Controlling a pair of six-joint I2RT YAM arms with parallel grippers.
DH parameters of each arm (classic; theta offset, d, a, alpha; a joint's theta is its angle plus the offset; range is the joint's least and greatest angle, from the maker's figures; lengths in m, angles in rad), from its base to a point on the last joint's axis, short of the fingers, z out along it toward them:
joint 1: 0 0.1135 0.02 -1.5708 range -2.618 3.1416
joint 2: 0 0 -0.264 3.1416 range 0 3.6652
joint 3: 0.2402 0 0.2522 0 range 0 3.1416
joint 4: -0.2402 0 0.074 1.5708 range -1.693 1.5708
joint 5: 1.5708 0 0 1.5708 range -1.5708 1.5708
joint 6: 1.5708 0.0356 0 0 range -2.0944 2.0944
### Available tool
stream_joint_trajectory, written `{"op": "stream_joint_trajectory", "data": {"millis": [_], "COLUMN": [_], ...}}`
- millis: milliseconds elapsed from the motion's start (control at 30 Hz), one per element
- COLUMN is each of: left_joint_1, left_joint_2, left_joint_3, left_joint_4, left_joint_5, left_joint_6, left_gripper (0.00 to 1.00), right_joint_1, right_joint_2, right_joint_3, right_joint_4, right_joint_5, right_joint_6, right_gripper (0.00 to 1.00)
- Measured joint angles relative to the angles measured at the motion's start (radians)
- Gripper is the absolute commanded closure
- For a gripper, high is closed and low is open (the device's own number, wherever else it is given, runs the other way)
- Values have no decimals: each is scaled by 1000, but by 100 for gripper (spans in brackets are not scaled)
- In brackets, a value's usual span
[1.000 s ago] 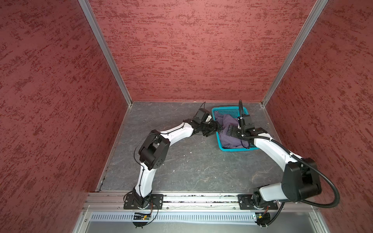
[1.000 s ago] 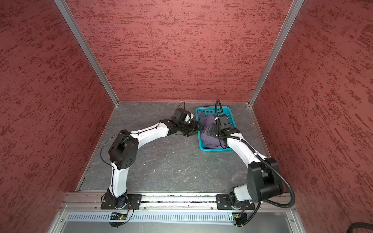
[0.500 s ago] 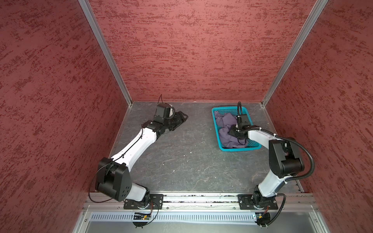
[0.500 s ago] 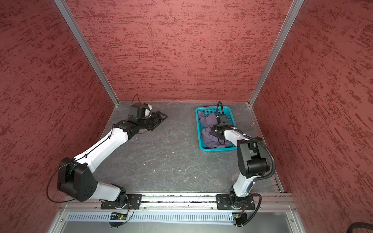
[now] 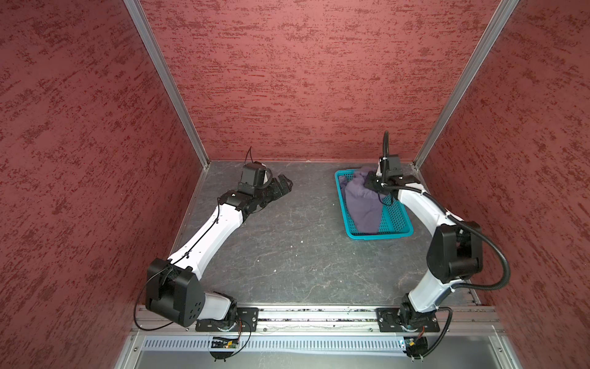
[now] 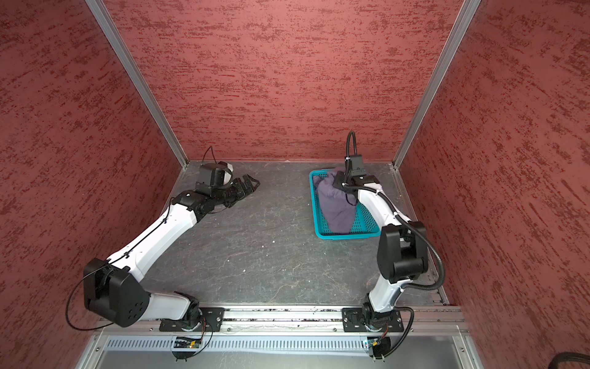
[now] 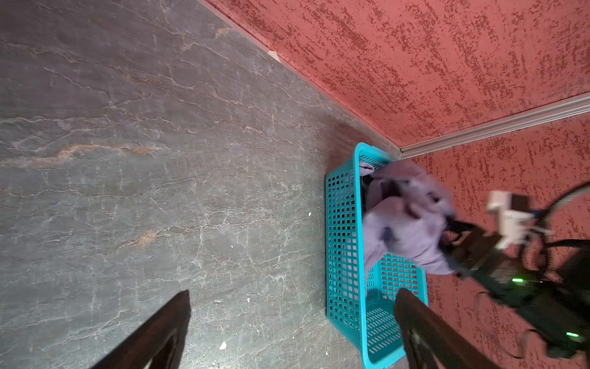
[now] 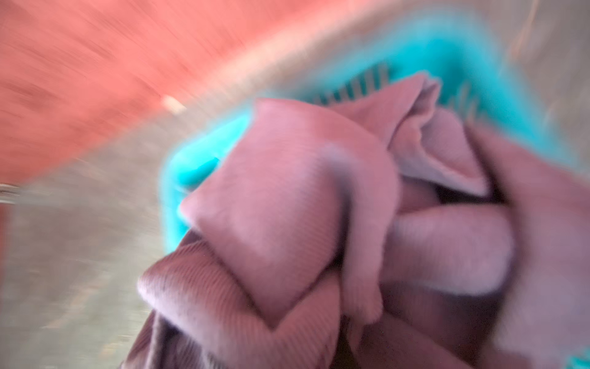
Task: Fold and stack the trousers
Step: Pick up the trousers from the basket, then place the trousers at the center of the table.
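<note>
While trousers (image 5: 362, 204) lie bunched in the basket (image 5: 380, 237) at the far right of the table (image 5: 287, 255), I log the step as pick-out, folding not begun. Right gripper (image 5: 372, 184): in the cloth at the basket's far end, jaws hidden, grip not confirmable. Left gripper (image 5: 285, 184): spread wide, empty, over the table, well apart. Next move, my judgement: lift the cloth clear and lay it flat mid-table.

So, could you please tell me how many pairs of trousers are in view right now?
1. The trousers lie bunched in the teal basket, at the far right of the table. Another garment could be hidden beneath them; the pictures cannot settle that.
</note>
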Motion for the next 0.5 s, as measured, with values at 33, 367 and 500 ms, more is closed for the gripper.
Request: {"op": "stream_joint_trajectory", "data": {"millis": [33, 367, 500], "left_joint_1": [-1, 12, 34], "left_joint_2": [0, -42, -96], "left_joint_3": [0, -6, -28], "left_joint_4": [0, -8, -27], "left_joint_5": [-2, -44, -83], "left_joint_6": [5, 14, 13], "left_gripper": [1, 1, 0], "right_joint_1": [16, 308, 401], "right_joint_2": [-18, -145, -135], "right_joint_3": [55, 357, 367], "right_joint_4": [-7, 74, 87], "right_joint_5": [3, -89, -148], "right_joint_6": [-14, -88, -97], "right_gripper": [100, 100, 100]}}
